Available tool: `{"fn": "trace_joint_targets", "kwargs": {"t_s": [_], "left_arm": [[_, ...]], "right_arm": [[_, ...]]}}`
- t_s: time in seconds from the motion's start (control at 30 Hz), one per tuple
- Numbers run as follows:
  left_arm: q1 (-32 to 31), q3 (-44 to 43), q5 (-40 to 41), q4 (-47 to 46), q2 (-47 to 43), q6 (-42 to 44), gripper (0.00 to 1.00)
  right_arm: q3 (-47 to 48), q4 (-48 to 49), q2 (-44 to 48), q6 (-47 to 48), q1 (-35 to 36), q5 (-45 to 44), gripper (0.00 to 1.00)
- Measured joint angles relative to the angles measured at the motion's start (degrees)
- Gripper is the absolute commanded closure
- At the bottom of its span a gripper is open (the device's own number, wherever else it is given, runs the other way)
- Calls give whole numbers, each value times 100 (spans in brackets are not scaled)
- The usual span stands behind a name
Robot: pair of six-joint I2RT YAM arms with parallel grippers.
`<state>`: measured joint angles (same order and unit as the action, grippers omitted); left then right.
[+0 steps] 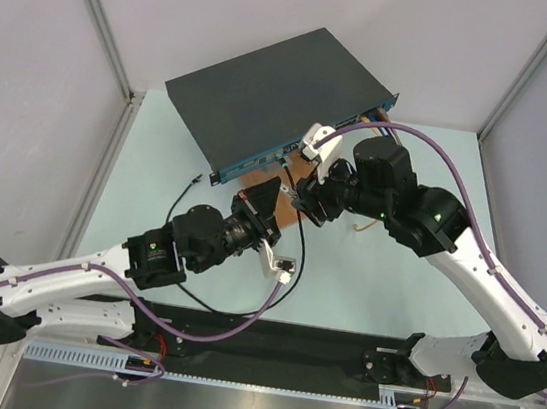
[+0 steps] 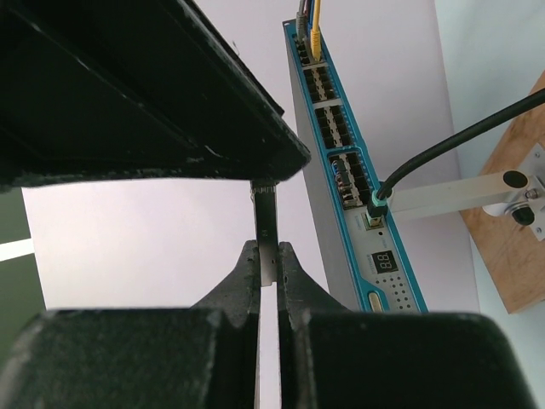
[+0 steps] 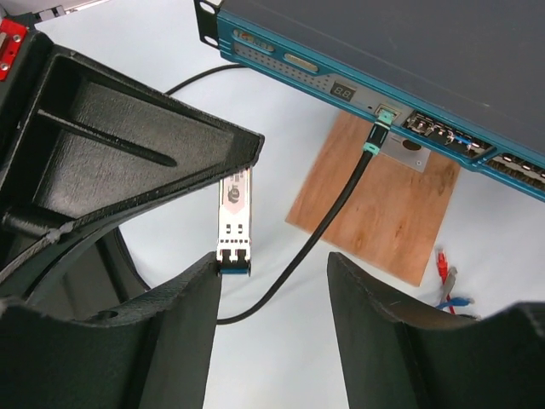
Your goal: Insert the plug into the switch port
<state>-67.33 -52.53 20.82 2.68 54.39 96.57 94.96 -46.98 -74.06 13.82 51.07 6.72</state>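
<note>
The plug (image 3: 234,223) is a small silver module with a blue end. My left gripper (image 2: 267,256) is shut on it, and there it shows edge-on as a thin metal strip (image 2: 266,234). My right gripper (image 3: 272,264) stands open around the plug's blue end, which lies against its left finger (image 3: 183,315); the right finger is well apart. In the top view both grippers (image 1: 275,208) (image 1: 304,201) meet just in front of the switch (image 1: 267,98). The switch's teal port face (image 3: 358,85) (image 2: 349,170) is a short way from the plug.
A black cable with a teal connector (image 3: 381,128) sits in one switch port and trails across the table (image 1: 192,285). A brown wooden board (image 3: 375,200) lies under the switch front. Yellow and grey cables (image 2: 311,25) fill the far ports. Loose red and blue connectors (image 3: 444,273) lie beside the board.
</note>
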Motion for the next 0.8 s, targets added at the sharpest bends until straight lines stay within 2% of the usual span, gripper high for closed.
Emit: {"fn": "trace_joint_targets", "kwargs": {"t_s": [0.1, 0.27, 0.3, 0.43, 0.47, 0.5, 0.53, 0.63, 0.67, 0.7, 0.77, 0.8], "left_arm": [[-7, 0, -2, 7, 0, -2, 100], [-4, 0, 24, 28, 0, -4, 100], [-4, 0, 28, 26, 0, -4, 100], [-4, -9, 48, 20, 0, -9, 100], [-4, -9, 50, 22, 0, -7, 100], [-4, -9, 50, 24, 0, -9, 100], [-4, -9, 55, 33, 0, -11, 100], [-4, -9, 61, 46, 0, -13, 97], [-4, -9, 61, 44, 0, -13, 95], [-4, -9, 63, 44, 0, -17, 83], [-4, -9, 61, 42, 0, -35, 68], [-7, -9, 50, 46, -2, -59, 47]], "right_arm": [[17, 31, -66, 0, 15, 4, 45], [59, 37, -138, 2, 42, 44, 60], [59, 37, -140, -9, 55, 72, 67], [63, 35, -142, -2, 103, 149, 80], [63, 33, -142, 0, 109, 162, 85], [63, 33, -142, 0, 109, 162, 97], [63, 31, -142, 24, 107, 166, 100], [63, 11, -142, 24, 107, 170, 100], [63, 13, -142, 26, 107, 170, 100], [63, 11, -142, 28, 107, 170, 100], [63, 13, -140, 44, 107, 170, 100], [61, 22, -138, 57, 103, 140, 100]]}}
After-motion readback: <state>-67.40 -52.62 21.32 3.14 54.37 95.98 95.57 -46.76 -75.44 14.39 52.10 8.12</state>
